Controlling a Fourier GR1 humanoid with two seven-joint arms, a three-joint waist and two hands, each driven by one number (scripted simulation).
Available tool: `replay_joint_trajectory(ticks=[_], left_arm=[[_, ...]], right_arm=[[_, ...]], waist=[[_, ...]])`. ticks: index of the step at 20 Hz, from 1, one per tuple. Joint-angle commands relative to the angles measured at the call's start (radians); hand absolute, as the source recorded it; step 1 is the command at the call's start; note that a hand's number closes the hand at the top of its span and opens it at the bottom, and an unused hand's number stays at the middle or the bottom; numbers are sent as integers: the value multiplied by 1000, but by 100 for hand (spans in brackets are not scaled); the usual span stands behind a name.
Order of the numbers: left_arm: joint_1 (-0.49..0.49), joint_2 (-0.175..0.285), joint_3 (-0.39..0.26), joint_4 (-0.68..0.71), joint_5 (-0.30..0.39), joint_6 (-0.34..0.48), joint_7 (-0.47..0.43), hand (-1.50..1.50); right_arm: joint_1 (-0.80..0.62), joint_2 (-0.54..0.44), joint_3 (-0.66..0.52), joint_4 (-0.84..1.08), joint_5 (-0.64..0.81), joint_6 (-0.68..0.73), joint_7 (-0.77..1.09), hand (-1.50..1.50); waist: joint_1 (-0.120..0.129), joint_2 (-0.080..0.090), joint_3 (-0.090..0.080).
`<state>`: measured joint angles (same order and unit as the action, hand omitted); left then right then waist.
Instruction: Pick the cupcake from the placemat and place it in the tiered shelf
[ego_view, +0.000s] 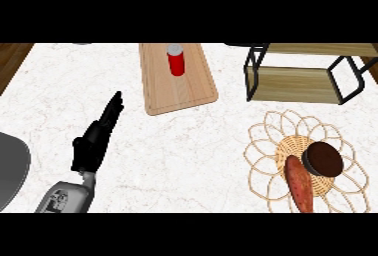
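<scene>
The cupcake sits on the woven centre of the placemat, well apart from the left hand and far to that hand's right. A reddish-brown elongated item lies on the same placemat, touching the cupcake's near-left edge.

The tiered shelf stands beyond the placemat, further from the hand and to its right; both visible boards are bare wood.

A wooden cutting board lies ahead of the hand and slightly to its right, with a red canister upright at its far end.

The left hand is held over the marble counter with fingers straight, pointing away from the robot. It holds nothing. A grey curved object lies just left of its forearm.
</scene>
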<state>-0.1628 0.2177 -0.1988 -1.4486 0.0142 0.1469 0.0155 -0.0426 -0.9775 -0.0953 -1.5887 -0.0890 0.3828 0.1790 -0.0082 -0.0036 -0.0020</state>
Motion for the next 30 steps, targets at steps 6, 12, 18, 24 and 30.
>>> replay_joint_trajectory(ticks=[6, 12, 18, 24, 30], left_arm=[[28, -42, 16, 13, -38, -12, -36, 0], [14, -42, 45, -10, -52, -45, 13, 0], [32, -44, 88, -16, -52, -80, 4, 0], [42, -63, 90, -56, -80, -92, 3, 0], [20, -89, 98, -62, -103, -94, 56, 0]], right_arm=[[118, 100, -40, -324, 49, 28, 251, -150], [91, 225, -16, -387, 179, 27, 322, -150], [105, 271, -92, -417, 212, 118, 332, -150], [110, 387, -69, -470, 281, 133, 376, -150], [56, 454, -22, -381, 430, 137, 355, -150]], waist=[[-1, 2, 2], [6, 3, 2], [4, 2, 2], [6, 2, 2], [8, 3, 2]])
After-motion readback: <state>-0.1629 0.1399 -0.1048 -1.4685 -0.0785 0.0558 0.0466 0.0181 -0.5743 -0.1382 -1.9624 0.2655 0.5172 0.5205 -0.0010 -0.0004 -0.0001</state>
